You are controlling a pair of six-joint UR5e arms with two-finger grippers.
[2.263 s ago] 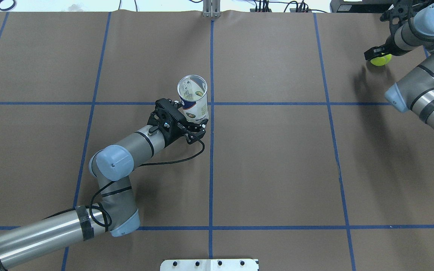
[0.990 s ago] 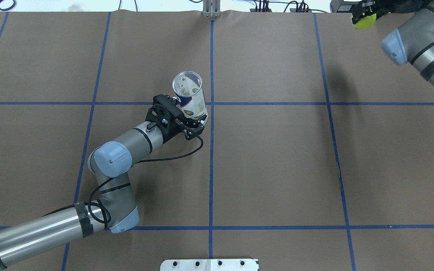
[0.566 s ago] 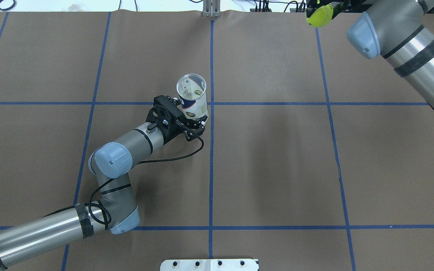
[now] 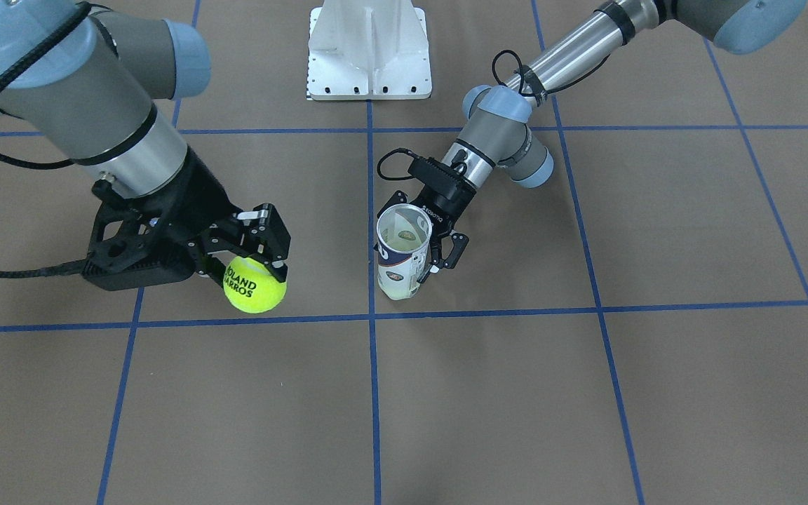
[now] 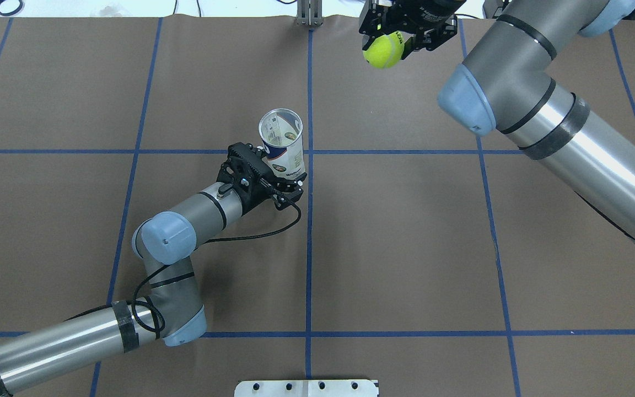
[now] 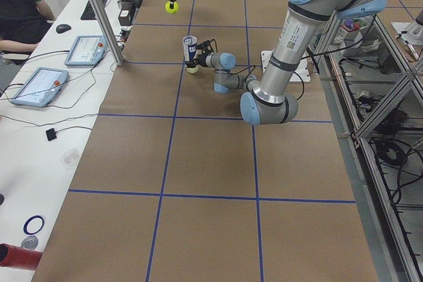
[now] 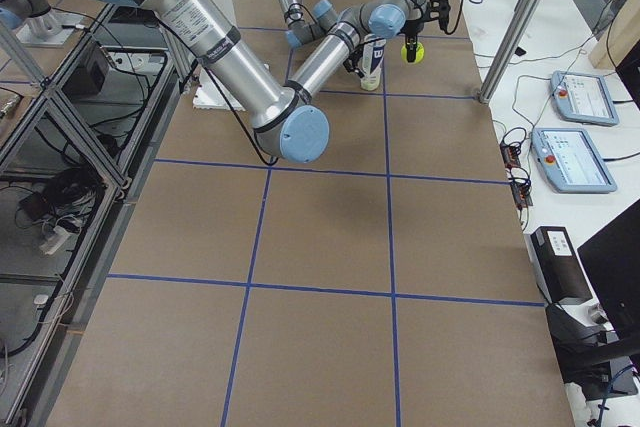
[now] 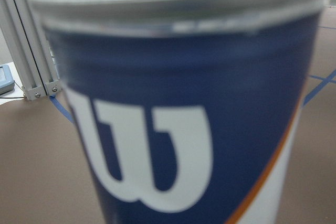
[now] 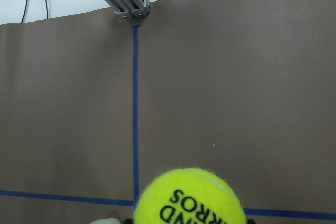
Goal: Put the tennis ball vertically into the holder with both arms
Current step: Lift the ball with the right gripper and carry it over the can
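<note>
a brown tabletop [image 5: 405, 248] crossed by blue tape lines [image 5: 308, 264] carries everything. the right arm [image 5: 571, 138], raised high, stretches toward the far edge. its jaws are clenched on a yellow-green ball [image 5: 383, 49] with black print, holding it in the air. the left arm [image 5: 202, 207] lies low, running from the near left corner toward the middle, and its jaws stand open around a can [image 5: 284, 149]. a white base plate [image 5: 306, 387] sits at the middle of the near edge. the can, clear with a navy-and-white label, stands upright by the centre, open mouth up, well apart from the ball.
</note>
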